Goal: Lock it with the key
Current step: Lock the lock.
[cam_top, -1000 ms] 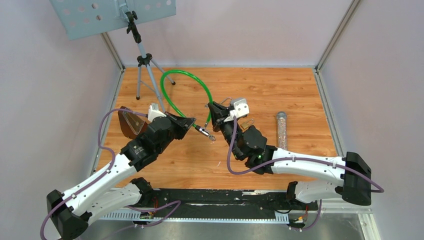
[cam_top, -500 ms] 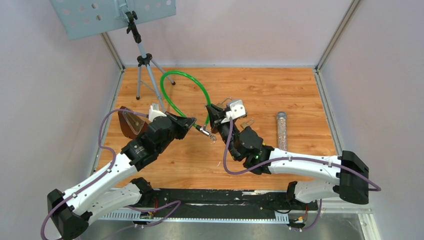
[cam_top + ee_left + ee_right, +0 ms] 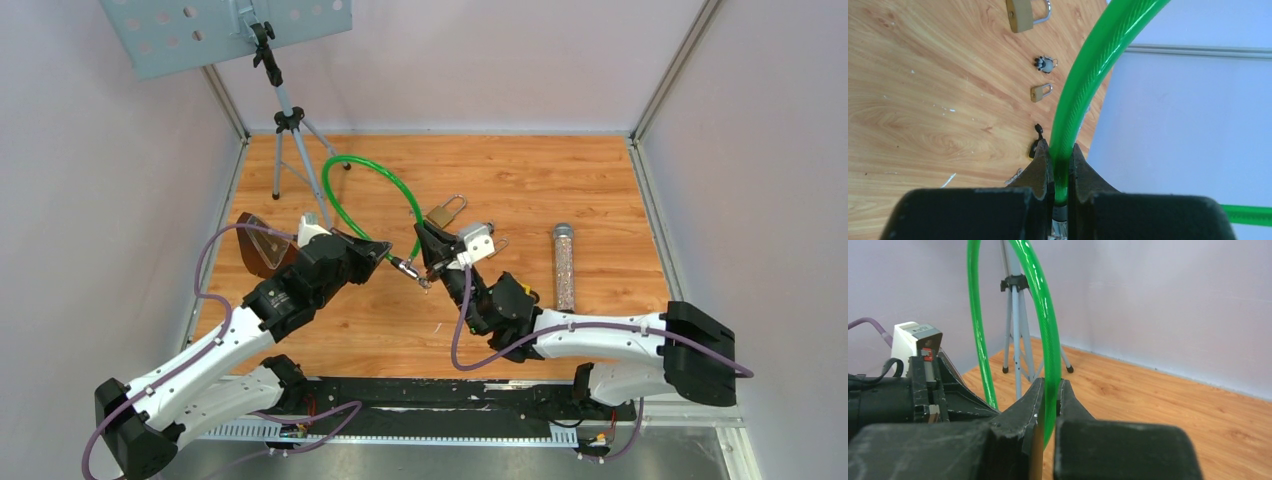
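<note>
Between the two hands, raised off the middle of the tabletop, the green plastic-sheathed cable lock [image 3: 1090, 75] arches in a tall loop towards the back left. Its two ends come down close together, with a short metal fitting [image 3: 406, 266] showing between them. Whether a key sits in that fitting cannot be told.

Left hand [image 3: 1061, 152]: clenched on the cable lock near one end. The green sheath is pinched between both black fingers [image 3: 1040, 165] and runs straight up out of the grip.

Right hand [image 3: 1048, 390]: clenched on the cable lock near the other end, with the sheath squeezed in the narrow gap between its fingers [image 3: 1030, 405]. The two hands face each other, near but apart.

Wooden tabletop [image 3: 560, 175], items noted:
- Large brass padlock with steel shackle [image 3: 445, 212], lying flat just behind the right hand.
- Small brass padlock [image 3: 1040, 92], lying flat, apart from the large one.
- Small dark cluster on a wire ring [image 3: 1044, 63], between the two padlocks in the left wrist view; too small to identify.
- Clear cylindrical tube with pale filling [image 3: 564, 262], lying on its side to the right, well apart from the hands.
- Brown wedge-shaped object with a clear face [image 3: 262, 246], at the left edge, beside the left arm.
- Grey metal tripod [image 3: 289, 130], standing at the back left and carrying a pale blue perforated panel [image 3: 225, 30].
</note>
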Robot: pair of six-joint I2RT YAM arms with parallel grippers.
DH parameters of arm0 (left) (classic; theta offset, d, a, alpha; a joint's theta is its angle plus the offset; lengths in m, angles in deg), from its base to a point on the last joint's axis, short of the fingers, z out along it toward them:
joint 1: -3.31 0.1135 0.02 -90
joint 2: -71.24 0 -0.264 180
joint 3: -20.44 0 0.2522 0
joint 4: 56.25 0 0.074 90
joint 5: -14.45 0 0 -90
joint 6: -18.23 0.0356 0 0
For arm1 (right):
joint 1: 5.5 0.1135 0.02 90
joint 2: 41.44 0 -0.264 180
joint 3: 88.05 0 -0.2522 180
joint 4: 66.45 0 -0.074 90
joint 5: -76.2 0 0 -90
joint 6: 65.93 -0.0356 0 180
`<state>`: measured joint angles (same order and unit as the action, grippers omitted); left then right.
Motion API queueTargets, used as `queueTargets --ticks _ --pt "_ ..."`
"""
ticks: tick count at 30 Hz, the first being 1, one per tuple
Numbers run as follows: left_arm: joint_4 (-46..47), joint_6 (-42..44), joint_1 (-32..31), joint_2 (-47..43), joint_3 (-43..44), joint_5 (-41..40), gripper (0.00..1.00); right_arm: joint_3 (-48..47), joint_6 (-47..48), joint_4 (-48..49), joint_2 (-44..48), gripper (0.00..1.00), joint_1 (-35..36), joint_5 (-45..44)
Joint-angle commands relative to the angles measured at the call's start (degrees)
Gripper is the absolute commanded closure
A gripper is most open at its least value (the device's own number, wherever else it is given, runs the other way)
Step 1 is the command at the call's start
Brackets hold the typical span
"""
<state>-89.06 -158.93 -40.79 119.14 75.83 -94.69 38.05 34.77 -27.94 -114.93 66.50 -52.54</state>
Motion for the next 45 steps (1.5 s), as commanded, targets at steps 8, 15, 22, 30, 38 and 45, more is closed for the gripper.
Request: queueTargets --ticks 8,15,22,30,38,45 --pt "7.19 -8.36 0.83 1.02 1.11 4.89 1.00 1.65 12.37 15.99 -5.45 1.00 3.05 6.62" --pt "7.69 -10.30 3.02 1.34 -0.75 8.55 1.00 3.64 14.00 15.05 -5.32 1.00 3.98 9.97" --pt "9.14 -9.91 3.95 2.76 -0.75 10.18 1.00 4.15 11.02 9.26 -2.92 1.00 4.28 12.82" --pt "13.34 -8.09 4.78 1.55 -1.16 12.18 1.00 4.93 8.06 3.55 -3.33 1.00 4.19 11.82" --pt "15.21 -6.03 4.81 -1.15 -1.03 12.34 1.00 5.60 4.74 1.19 -5.08 1.00 4.11 8.18" --pt "17.25 -5.66 4.90 -2.33 -1.54 13.05 1.00 3.25 0.20 -5.04 -3.42 1.00 3.42 4.40"
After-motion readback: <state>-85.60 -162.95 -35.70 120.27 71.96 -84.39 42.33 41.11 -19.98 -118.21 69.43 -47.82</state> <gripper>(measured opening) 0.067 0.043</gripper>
